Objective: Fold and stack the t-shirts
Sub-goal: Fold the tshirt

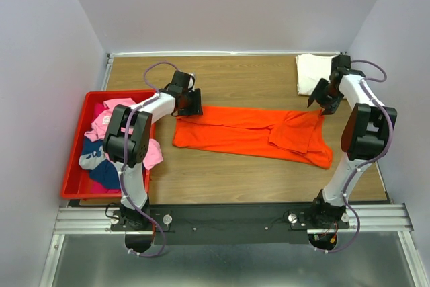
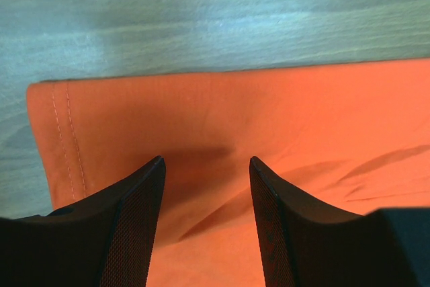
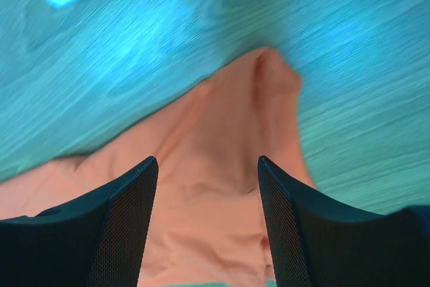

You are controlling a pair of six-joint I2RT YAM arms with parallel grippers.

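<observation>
A bright orange t-shirt (image 1: 235, 132) lies folded into a long strip across the middle of the wooden table. My left gripper (image 1: 191, 107) hovers over its left end with the jaws open. In the left wrist view the orange t-shirt (image 2: 201, 112) fills the space under the left gripper (image 2: 207, 162), with a stitched hem at the left corner. My right gripper (image 1: 321, 108) stands open over the shirt's back right corner. The right wrist view shows the right gripper (image 3: 207, 162) above a bunched tip of the orange t-shirt (image 3: 222, 139). A folded cream-white t-shirt (image 1: 311, 73) rests at the back right.
A red plastic bin (image 1: 72, 166) sits at the left table edge. It holds a pink shirt (image 1: 107, 119) and a dark blue shirt (image 1: 104, 173) in a loose heap. Grey walls close in the table at the back and both sides.
</observation>
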